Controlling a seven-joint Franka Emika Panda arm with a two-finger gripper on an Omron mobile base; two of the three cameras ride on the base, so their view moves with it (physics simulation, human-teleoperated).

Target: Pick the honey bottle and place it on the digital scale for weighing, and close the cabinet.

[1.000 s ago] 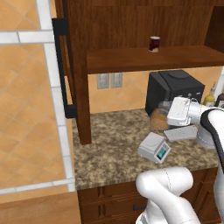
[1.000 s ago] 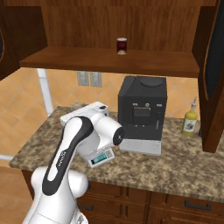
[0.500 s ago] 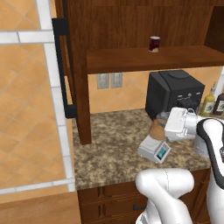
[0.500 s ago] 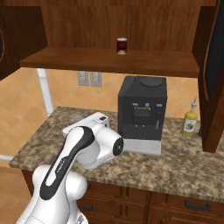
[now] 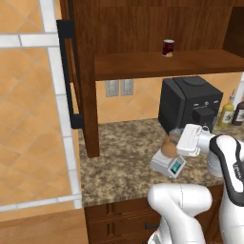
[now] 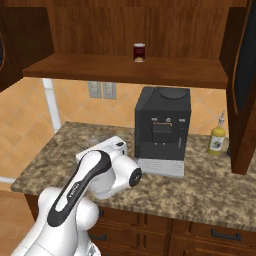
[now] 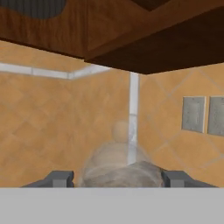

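The tan-brown honey bottle (image 5: 168,147) stands upright on the top plate of the light grey digital scale (image 5: 167,166), whose teal display faces front. My gripper (image 5: 174,144) reaches in from the right at bottle height. In the hand view the honey bottle (image 7: 119,162) looms faint and very close, and my gripper (image 7: 117,178) has a fingertip tight against each side of it. The dark brown cabinet stands open: its left door (image 5: 81,71) with a black bar handle (image 5: 69,76) swings out, and the right door (image 6: 244,75) hangs open too.
A big black coffee machine (image 5: 188,102) stands right behind the scale on the granite counter (image 5: 119,162). A dark red jar (image 5: 167,47) sits on the cabinet shelf. A yellow-green sauce bottle (image 6: 217,139) stands at the far right. Wall outlets (image 5: 119,87) lie behind.
My gripper has come down and to the left with the honey bottle, from beside the coffee machine to the top of the scale.
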